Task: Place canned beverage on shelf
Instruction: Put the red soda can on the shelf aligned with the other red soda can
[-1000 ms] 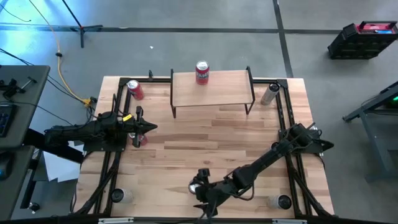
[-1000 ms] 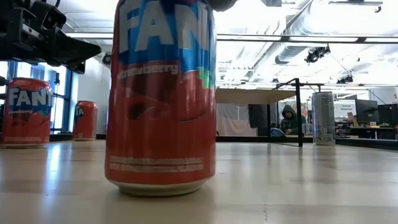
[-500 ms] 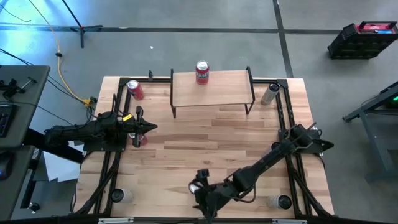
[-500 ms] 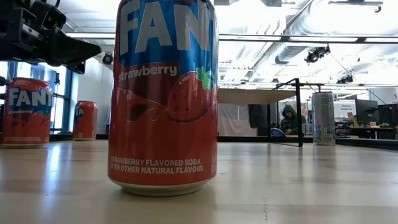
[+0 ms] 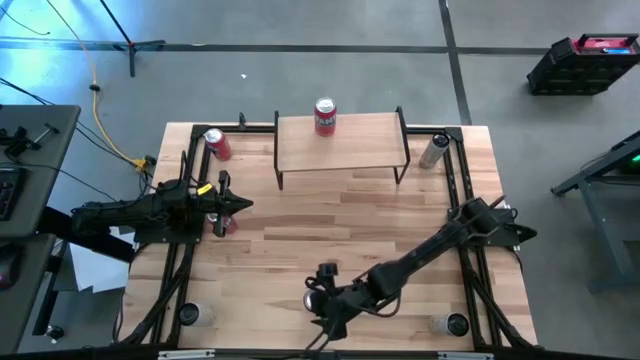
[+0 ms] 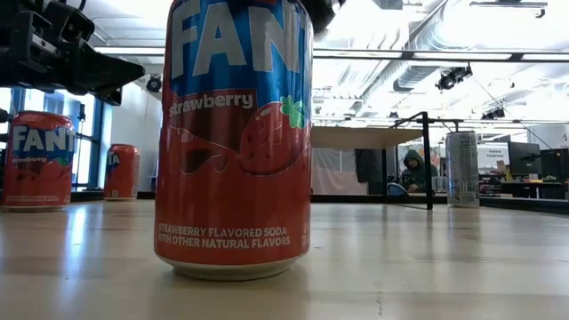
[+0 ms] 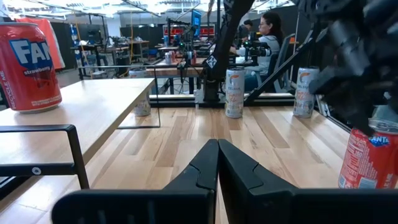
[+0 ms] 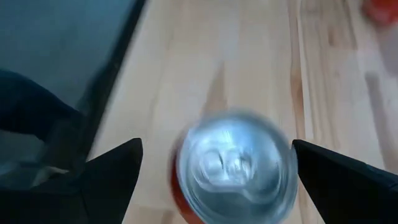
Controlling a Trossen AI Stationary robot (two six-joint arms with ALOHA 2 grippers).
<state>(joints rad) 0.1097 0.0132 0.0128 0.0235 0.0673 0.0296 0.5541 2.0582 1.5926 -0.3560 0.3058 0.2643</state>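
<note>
A red strawberry Fanta can (image 6: 233,133) stands upright on its base near the table's front edge (image 5: 315,300). My right gripper (image 8: 217,149) hovers above it, open. Its fingers stand on either side of the silver top (image 8: 235,165) without touching it. The shelf (image 5: 340,143) stands at the far middle, its wooden top on black legs. Another red can (image 5: 325,115) stands on the shelf. My left gripper (image 5: 237,205) is shut and empty at the left, above a third red can (image 5: 226,222).
A red can (image 5: 217,145) stands at the far left and a silver can (image 5: 433,150) at the far right, beside the shelf. Two more cans (image 5: 190,315) (image 5: 455,325) stand at the near corners. Bare wood lies between the shelf and the front can.
The front can shifted a little about a second ago and now stands still and upright. My right gripper has moved slightly toward the table's far edge above it.
</note>
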